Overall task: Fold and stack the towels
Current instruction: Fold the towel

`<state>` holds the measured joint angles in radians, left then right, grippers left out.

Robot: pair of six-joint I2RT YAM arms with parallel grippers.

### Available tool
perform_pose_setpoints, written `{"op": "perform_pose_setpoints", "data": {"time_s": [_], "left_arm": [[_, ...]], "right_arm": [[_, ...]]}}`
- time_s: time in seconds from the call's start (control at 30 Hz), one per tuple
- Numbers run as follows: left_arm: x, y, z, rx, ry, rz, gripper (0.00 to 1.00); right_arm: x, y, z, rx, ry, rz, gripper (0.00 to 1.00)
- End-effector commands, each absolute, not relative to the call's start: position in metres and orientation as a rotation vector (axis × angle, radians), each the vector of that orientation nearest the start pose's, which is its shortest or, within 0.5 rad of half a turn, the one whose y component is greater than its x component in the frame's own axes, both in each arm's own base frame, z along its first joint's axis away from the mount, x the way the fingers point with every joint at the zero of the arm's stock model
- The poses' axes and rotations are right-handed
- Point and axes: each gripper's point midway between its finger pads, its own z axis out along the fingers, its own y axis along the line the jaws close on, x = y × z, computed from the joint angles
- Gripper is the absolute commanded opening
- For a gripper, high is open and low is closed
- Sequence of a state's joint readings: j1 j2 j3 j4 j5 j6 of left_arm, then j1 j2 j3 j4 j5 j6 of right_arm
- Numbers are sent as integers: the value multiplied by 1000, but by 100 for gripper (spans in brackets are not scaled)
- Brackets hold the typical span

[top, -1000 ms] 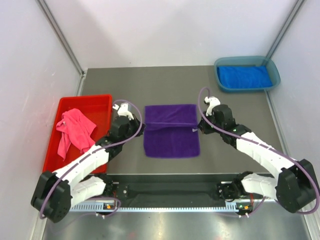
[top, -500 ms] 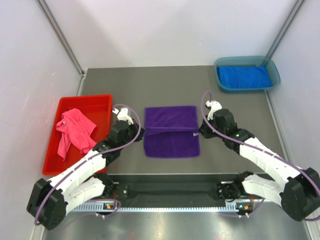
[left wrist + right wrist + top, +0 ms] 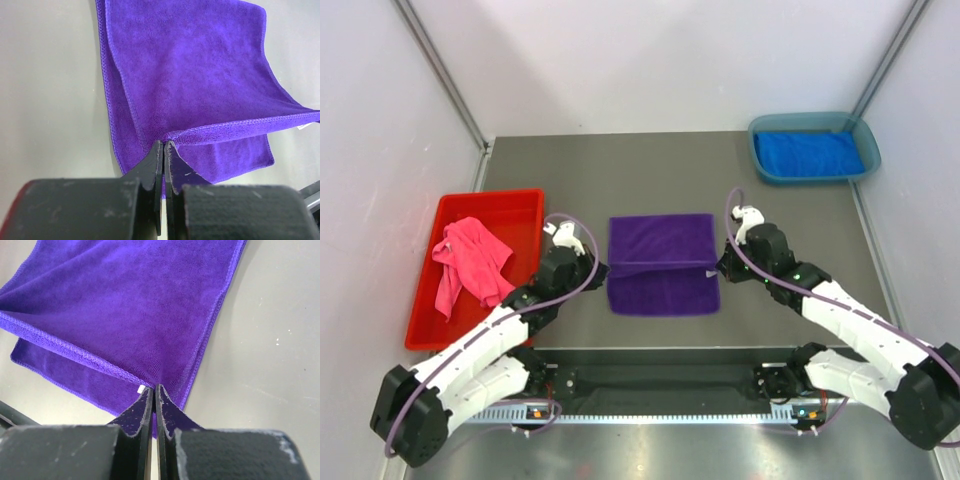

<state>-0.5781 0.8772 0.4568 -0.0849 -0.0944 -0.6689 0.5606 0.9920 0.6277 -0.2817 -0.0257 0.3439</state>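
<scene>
A purple towel [image 3: 662, 262] lies mid-table, its far half folded over toward the near edge. My left gripper [image 3: 603, 268] is shut on the towel's left corner, seen pinched in the left wrist view [image 3: 163, 145]. My right gripper [image 3: 717, 265] is shut on the right corner, by a small white tag, in the right wrist view [image 3: 153, 388]. The held edge is stretched between both grippers a little above the lower layer [image 3: 240, 155]. A pink towel [image 3: 468, 262] lies crumpled in the red tray [image 3: 525, 200]. A folded blue towel [image 3: 808, 153] lies in the blue-grey bin [image 3: 760, 165].
The red tray stands at the left edge of the table and the blue-grey bin at the back right corner. White walls enclose the table on both sides and behind. The black arm-base rail [image 3: 660, 382] runs along the near edge.
Both grippers have moved toward the near edge with the towel's folded edge, drawing the top layer further over the lower one.
</scene>
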Motion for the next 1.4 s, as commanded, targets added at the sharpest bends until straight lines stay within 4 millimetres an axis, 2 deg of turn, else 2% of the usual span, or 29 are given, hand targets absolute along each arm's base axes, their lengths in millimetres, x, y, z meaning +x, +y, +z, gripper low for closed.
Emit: {"op": "perform_pose_setpoints", "data": {"time_s": [0.0, 0.17, 0.27, 0.5, 0.7, 1.0, 1.17, 1.37], "left_arm": [[248, -163, 120, -187, 2134, -604, 0], [246, -164, 129, -180, 2123, -621, 0], [244, -165, 128, -181, 2135, -630, 0], [237, -164, 111, -192, 2177, -623, 0], [235, -165, 93, -207, 2215, -623, 0], [230, -168, 70, -222, 2275, -621, 1], [227, -170, 56, -211, 2317, -621, 1], [223, -172, 52, -202, 2349, -618, 4]], "right_arm": [[242, 164, 121, -217, 2259, 454, 0], [239, 162, 123, -206, 2256, 447, 0], [237, 162, 121, -205, 2267, 452, 0], [230, 162, 98, -189, 2320, 455, 0], [226, 170, 79, -179, 2358, 493, 1], [222, 175, 59, -181, 2405, 503, 6], [222, 177, 58, -182, 2411, 505, 7], [219, 175, 59, -182, 2415, 501, 10]]}}
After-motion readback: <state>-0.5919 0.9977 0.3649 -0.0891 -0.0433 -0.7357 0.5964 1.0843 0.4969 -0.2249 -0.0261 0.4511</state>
